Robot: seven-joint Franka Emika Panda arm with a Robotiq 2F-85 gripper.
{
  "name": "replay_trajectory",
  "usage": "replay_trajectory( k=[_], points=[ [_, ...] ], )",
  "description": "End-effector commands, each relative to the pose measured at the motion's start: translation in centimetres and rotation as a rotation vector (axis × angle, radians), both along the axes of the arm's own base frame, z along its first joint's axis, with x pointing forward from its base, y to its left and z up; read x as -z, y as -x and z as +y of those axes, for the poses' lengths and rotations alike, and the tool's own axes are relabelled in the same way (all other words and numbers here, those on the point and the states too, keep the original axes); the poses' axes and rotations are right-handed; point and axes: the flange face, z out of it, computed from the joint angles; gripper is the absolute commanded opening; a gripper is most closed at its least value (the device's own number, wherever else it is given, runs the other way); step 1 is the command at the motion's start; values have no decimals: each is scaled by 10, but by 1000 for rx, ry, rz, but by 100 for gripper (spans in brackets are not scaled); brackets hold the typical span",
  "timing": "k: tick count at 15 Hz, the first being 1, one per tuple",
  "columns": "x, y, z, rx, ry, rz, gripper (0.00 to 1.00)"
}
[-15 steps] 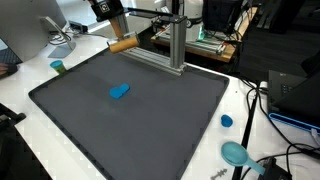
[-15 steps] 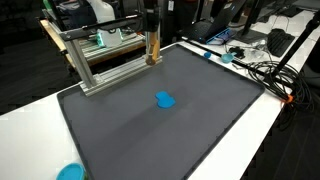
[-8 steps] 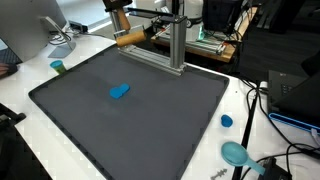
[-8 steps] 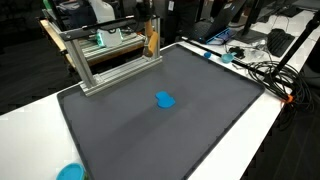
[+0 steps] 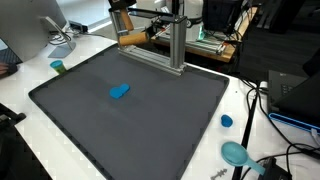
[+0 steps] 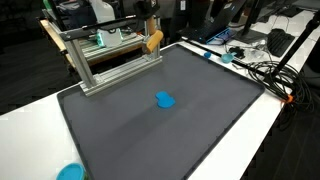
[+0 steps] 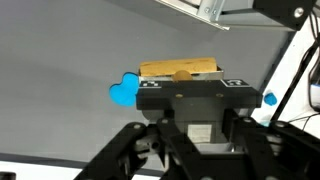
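While the hand (image 7: 192, 84) was clamped on the wooden block (image 5: 130, 40) above the mat (image 5: 150, 125), the blue piece (image 5: 119, 91) lay untouched.

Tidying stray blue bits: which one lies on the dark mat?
The central blue piece, on the mat; the small cap and round disc sit on the white table.

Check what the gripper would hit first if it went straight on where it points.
Likely the bare grey mat: the gripper, shut on the tan block, points at it, with the blue piece off to one side. Depth is unclear.
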Motion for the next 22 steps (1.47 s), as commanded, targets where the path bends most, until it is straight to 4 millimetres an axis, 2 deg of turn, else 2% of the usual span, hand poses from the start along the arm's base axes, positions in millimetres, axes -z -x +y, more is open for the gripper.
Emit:
replay_trajectory(
  k=[1, 3, 4, 5, 6, 7, 12, 16, 22],
  points=[
    [-20, 44, 20, 187, 64, 9, 22],
    [-20, 59, 34, 293, 95, 22, 22],
    [-16, 66, 45, 261, 83, 22, 22],
    [-15, 41, 30, 232, 70, 36, 47],
    [-14, 49, 38, 239, 70, 41, 47],
    [-13, 55, 43, 241, 72, 45, 22],
    [-10, 66, 44, 309, 114, 49, 22],
    [9, 67, 52, 278, 115, 111, 22],
    [37, 82, 58, 263, 111, 175, 22]
  ],
)
